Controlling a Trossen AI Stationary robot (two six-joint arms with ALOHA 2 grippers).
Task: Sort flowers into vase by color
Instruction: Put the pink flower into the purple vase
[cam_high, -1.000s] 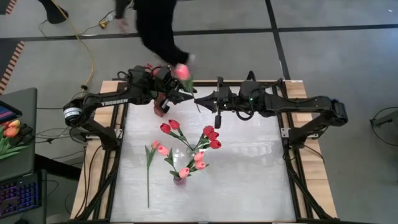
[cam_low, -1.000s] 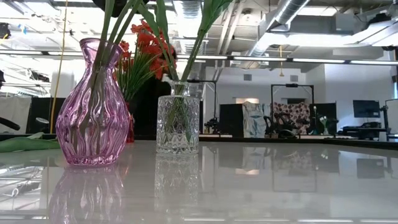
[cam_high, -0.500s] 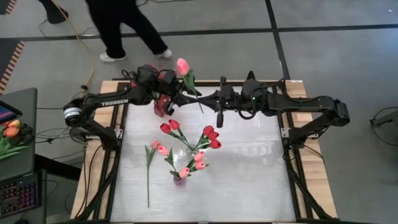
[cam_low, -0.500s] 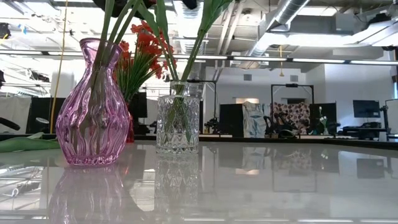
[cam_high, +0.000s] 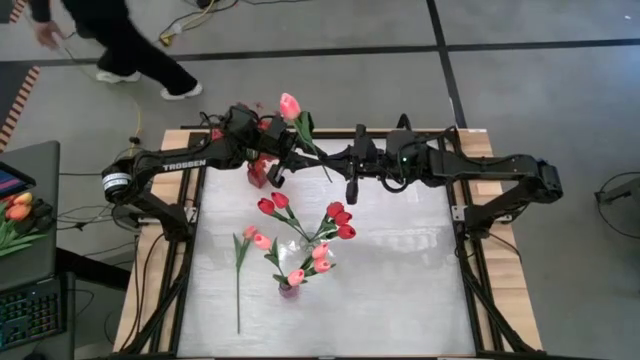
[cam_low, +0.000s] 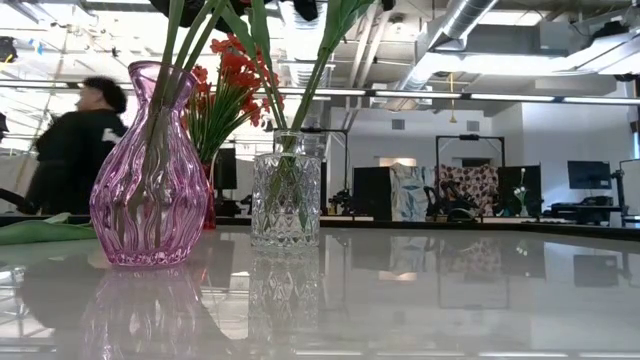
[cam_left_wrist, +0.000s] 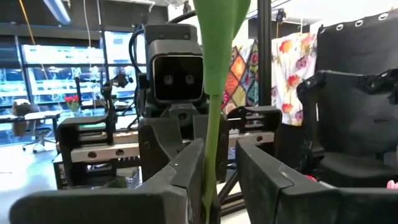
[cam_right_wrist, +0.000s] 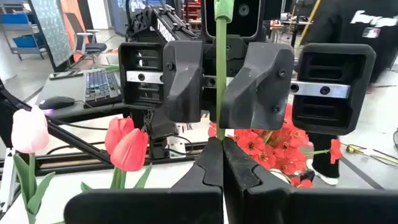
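- Right gripper (cam_right_wrist: 222, 146) is clenched on the thin green stem (cam_right_wrist: 220, 62) of a pink tulip (cam_high: 291, 105), held up over the far edge of the table (cam_high: 400, 270).
- Left gripper (cam_left_wrist: 214, 180) brackets the same stem just beyond, facing the right one head-on. Whether it is actually pinching cannot be told.
- The bloom stands above both grippers, tilted toward the far side, with a long leaf trailing off the stem.
- The flower looks very light, so weight should be no concern. Its stem is probably thin wire in plastic, springy and smooth enough to twist or slide in a loose pinch.
- The top-heavy bud is likely to swing the stem, so a hold on bare stem at mid-length, clear of the leaf, looks safest. The bud itself appears soft and should not be squeezed.
- Behind the left gripper a bushy red spray (cam_right_wrist: 273, 140) stands at the table's far edge.
- Nearer the front, a clear vase (cam_low: 286, 195) holds red tulips and a pink vase (cam_low: 150, 170) beside it holds pink ones, which makes the pink vase the likely home for this flower.
- Both vases look like glass and their mouths are already crowded, so lowering the stem in could nudge them.
- Another pink tulip (cam_high: 240, 270) lies flat on the table left of the vases.
- A person (cam_high: 120, 40) walks on the floor beyond the table.
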